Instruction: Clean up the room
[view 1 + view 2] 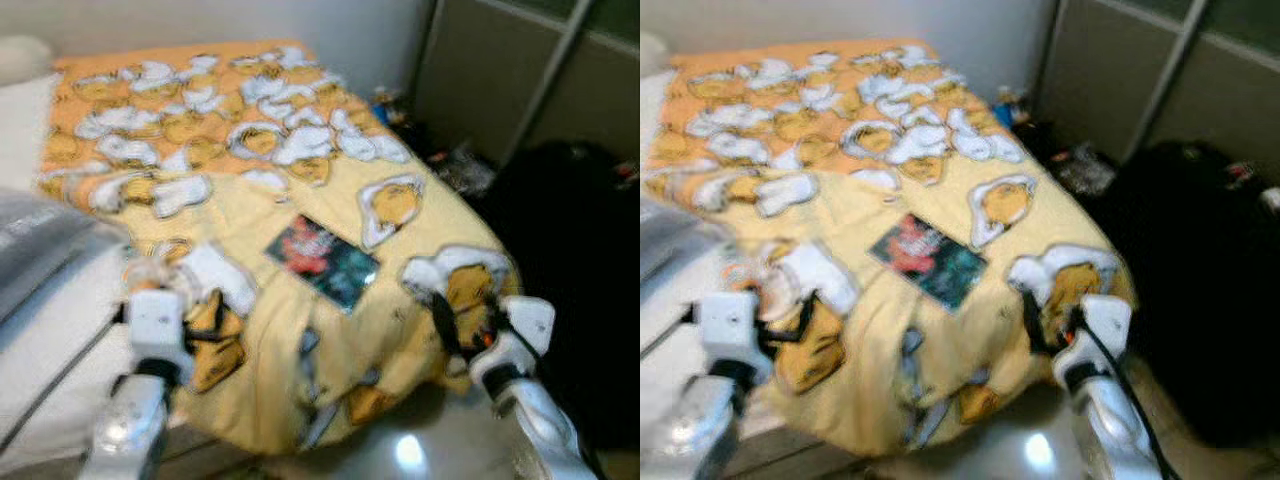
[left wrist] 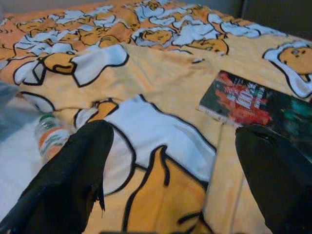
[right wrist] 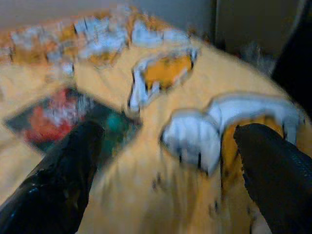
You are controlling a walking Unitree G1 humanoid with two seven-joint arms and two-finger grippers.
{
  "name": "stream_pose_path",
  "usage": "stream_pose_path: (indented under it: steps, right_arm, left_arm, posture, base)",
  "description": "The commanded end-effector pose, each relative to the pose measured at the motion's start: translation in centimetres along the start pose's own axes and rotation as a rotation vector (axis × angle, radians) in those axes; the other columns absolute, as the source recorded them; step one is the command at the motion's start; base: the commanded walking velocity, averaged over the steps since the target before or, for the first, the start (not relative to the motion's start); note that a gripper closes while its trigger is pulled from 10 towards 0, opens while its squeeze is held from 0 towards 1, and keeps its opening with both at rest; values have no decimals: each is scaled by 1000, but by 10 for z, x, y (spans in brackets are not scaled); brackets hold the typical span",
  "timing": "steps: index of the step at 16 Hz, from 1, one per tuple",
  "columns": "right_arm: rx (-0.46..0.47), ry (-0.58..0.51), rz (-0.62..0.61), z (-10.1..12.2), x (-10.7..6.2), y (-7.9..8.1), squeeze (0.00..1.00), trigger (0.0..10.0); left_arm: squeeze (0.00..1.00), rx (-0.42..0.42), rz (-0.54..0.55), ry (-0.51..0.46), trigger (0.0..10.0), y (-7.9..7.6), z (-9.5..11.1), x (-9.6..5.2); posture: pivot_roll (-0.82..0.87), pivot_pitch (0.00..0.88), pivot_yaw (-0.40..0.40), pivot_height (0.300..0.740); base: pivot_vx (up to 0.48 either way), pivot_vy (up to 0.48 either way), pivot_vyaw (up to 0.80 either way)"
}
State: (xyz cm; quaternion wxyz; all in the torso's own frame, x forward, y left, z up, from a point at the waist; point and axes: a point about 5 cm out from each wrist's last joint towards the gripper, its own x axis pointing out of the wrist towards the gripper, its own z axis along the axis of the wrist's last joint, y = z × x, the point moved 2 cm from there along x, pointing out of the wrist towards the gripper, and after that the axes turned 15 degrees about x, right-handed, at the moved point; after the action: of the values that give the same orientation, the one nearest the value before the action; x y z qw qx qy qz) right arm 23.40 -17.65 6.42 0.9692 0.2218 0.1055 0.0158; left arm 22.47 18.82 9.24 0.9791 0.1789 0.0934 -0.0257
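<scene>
A yellow blanket (image 1: 250, 170) printed with white and orange cartoon figures covers the bed. On it lies a dark book (image 1: 322, 260) with a red and teal cover, also seen as the book (image 2: 256, 103) in the left wrist view. A small clear plastic bottle (image 2: 48, 135) rests by the blanket's left edge. My left gripper (image 2: 170, 195) is open just above the blanket, between bottle and book, holding nothing. My right gripper (image 3: 165, 185) hovers open over the blanket's front right corner, to the right of the book (image 3: 58, 117). The head views are blurred.
A white mattress edge (image 1: 60, 330) and a grey object (image 1: 30, 240) lie to the left. A large black bag (image 1: 575, 260) stands right of the bed, before grey cabinet doors (image 1: 480, 80). Small clutter (image 1: 455, 165) sits on the floor behind it. Shiny floor (image 1: 410, 450) lies in front.
</scene>
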Motion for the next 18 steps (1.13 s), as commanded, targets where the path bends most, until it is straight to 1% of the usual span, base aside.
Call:
stream_pose_path:
  steps: [1,2,3,4,5,6,7,8,9,10,11,12,13,14,15,17,18]
  right_arm:
    - [1,8,16,-4,2,6,0,10000]
    - [13,38,47,-10,2,11,0,10000]
    - [21,43,51,-9,3,12,0,10000]
    - [79,29,64,-3,4,12,0,10000]
    - [57,-7,95,6,8,15,0,10000]
    - [10,12,93,4,12,13,0,10000]
    - [-12,20,82,3,13,10,0,10000]
    - [-32,13,50,5,14,6,0,10000]
    - [-18,12,44,6,14,6,0,10000]
    - [80,-2,74,11,14,11,0,10000]
    - [91,15,92,10,14,13,0,10000]
    - [-44,27,83,8,16,11,0,10000]
    - [-73,56,80,3,18,11,0,10000]
    - [-42,38,92,6,18,13,0,10000]
    - [-38,32,97,7,18,14,0,10000]
    - [-62,35,105,9,19,18,0,10000]
    - [-76,34,104,9,20,18,0,10000]
  left_arm:
    - [533,25,22,-1,10000,9,0,0]
    - [533,-3,42,11,10000,12,1,-2]
    - [529,-13,44,5,10000,11,4,-2]
    - [529,-13,36,-12,10000,8,10,0]
    - [525,-30,45,-29,10000,9,17,4]
    - [533,-25,40,-45,10000,9,18,12]
    - [533,-14,40,-42,10000,9,17,14]
    - [533,-2,14,-50,10000,5,19,15]
    - [533,-6,-1,-59,10000,3,20,14]
    - [522,2,-19,-45,10000,-1,16,14]
    - [525,10,-1,-32,10000,0,13,16]
    - [525,-2,12,-30,10000,1,13,16]
    - [522,6,16,-30,10000,2,12,16]
    - [525,1,22,-27,10000,3,10,16]
    - [522,1,25,-28,10000,4,10,16]
    - [525,-1,46,-28,10000,8,10,19]
    - [522,-14,51,-35,10000,8,11,19]
  posture:
    - [-15,59,-7,740]
    - [-1,48,4,740]
    - [1,49,2,740]
    - [11,24,6,740]
    - [3,26,7,740]
    - [-26,51,-5,740]
    - [-25,49,1,740]
    - [-41,51,13,740]
    - [-41,51,13,740]
    - [-53,40,18,740]
    - [-56,33,16,740]
    - [-58,25,13,740]
    - [-64,17,12,740]
    - [-67,11,8,740]
    - [-68,9,3,740]
    - [-68,13,-4,740]
    - [-73,15,-4,740]
  base:
    - [0,315,0]
    - [0,315,0]
    - [0,319,0]
    - [0,315,0]
    - [0,315,0]
    - [0,319,0]
    - [0,315,0]
    - [0,315,0]
    - [0,315,0]
    - [0,307,0]
    - [0,307,0]
    - [0,307,0]
    - [0,307,0]
    - [0,307,0]
    - [0,304,0]
    - [0,304,0]
    - [0,0,0]
